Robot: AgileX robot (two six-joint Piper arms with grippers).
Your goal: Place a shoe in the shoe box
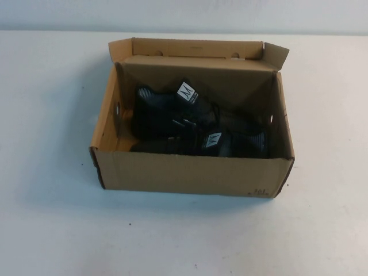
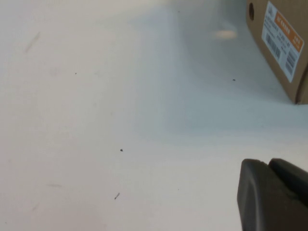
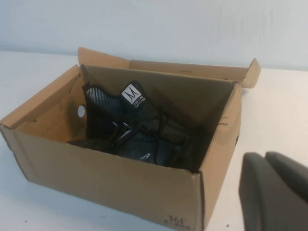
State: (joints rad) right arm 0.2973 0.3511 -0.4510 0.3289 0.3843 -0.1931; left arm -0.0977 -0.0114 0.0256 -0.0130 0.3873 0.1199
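Note:
The brown cardboard shoe box [image 1: 190,172] stands open in the middle of the white table, its lid flap folded back. Two black mesh shoes lie inside it. One shoe [image 1: 167,106] leans at the back left with its white "M" tongue label up. The other shoe [image 1: 230,144] lies along the front wall. In the right wrist view the shoe box [image 3: 106,178] and a shoe [image 3: 139,125] show close by. My right gripper [image 3: 265,157] is shut and empty, raised clear of the box. My left gripper [image 2: 268,164] is shut and empty over bare table, well away from the shoe box [image 2: 279,43].
White table [image 1: 52,218] lies all round the box, with a pale wall behind it. Neither arm shows in the high view. A white barcode label [image 2: 284,38] is stuck on the box's left end wall.

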